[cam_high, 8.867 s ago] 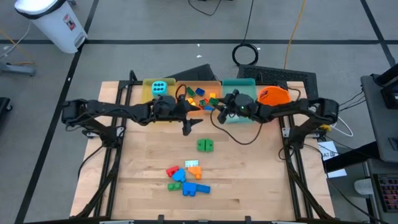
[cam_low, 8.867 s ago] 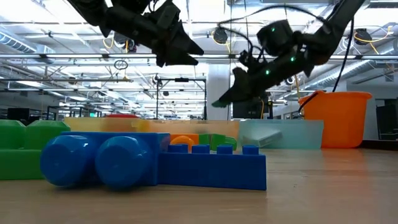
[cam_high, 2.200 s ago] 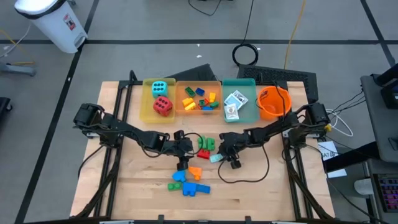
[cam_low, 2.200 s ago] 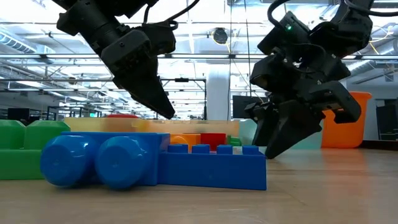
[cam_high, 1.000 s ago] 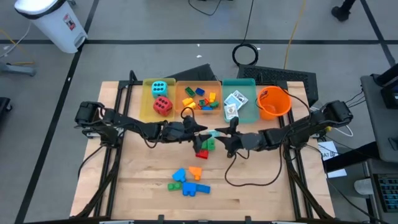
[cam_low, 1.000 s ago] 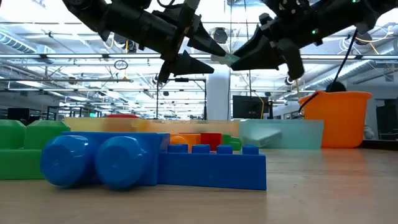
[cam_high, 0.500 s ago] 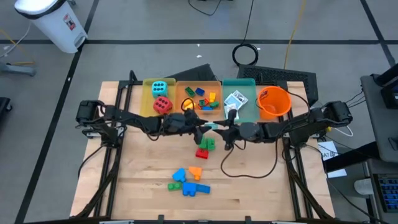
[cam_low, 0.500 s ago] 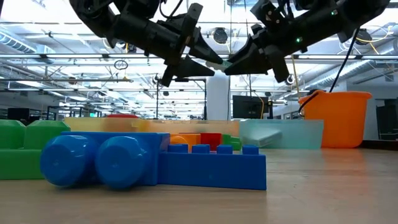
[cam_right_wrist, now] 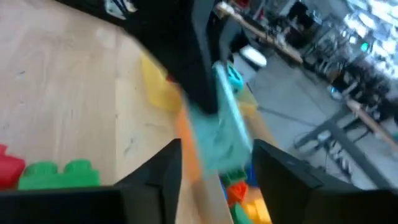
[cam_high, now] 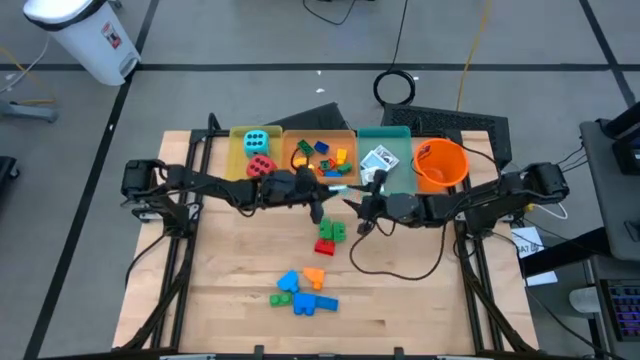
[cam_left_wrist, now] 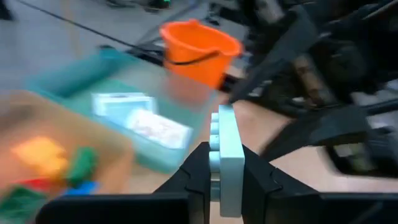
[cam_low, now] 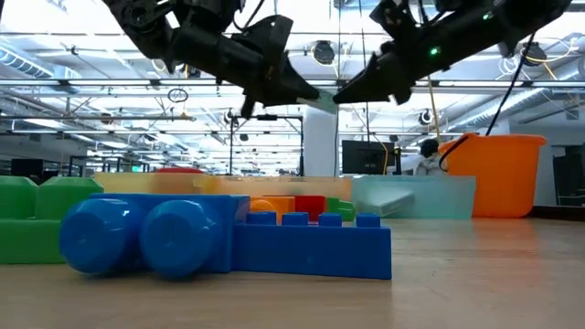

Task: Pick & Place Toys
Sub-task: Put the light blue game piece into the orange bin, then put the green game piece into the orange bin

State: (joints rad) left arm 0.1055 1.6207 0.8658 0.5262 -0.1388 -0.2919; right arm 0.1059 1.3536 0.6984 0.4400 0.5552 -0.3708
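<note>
Left gripper pinching a pale teal brick aloft, right gripper spread beside it; dice, cards and some bricks binned at twelve o'clock, loose bricks remaining at six.

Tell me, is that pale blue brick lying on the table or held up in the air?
In the air: the left gripper clamps the pale blue brick, well above the table.

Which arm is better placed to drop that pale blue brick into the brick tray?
Left. The left claw is shut on the pale blue brick, raised just in front of the orange tray of bricks. The right claw is open, no longer gripping it.
</note>
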